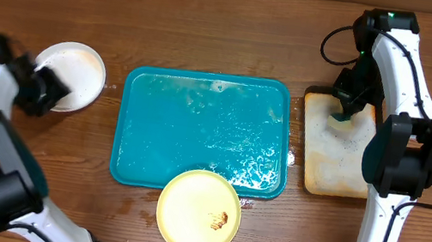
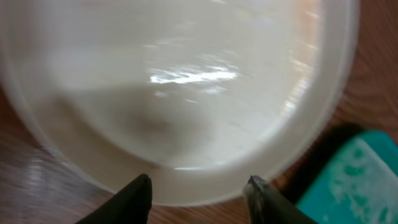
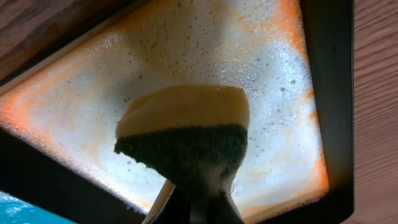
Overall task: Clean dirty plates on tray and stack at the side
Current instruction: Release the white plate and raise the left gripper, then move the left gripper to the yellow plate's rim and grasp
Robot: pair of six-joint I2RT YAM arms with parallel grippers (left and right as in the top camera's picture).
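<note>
A white plate [image 1: 74, 72] lies on the wood at the far left, apart from the teal tray [image 1: 198, 127]. My left gripper [image 1: 52, 89] sits at its near rim. In the left wrist view the plate [image 2: 186, 81] fills the frame and the gripper [image 2: 199, 191] is open, its fingertips [image 2: 139, 193] apart just short of the rim. A pale yellow-green plate [image 1: 198, 212] with a brown smear overlaps the tray's front rim. My right gripper [image 1: 346, 109] is shut on a yellow and dark green sponge [image 3: 183, 134], held over the foamy tan tray [image 3: 261, 68].
The black-rimmed tan tray [image 1: 334, 157] lies right of the teal tray, full of foam. Soapy water covers the teal tray's floor, and its corner [image 2: 357, 180] shows right of the white plate. The right arm's base stands at the front right.
</note>
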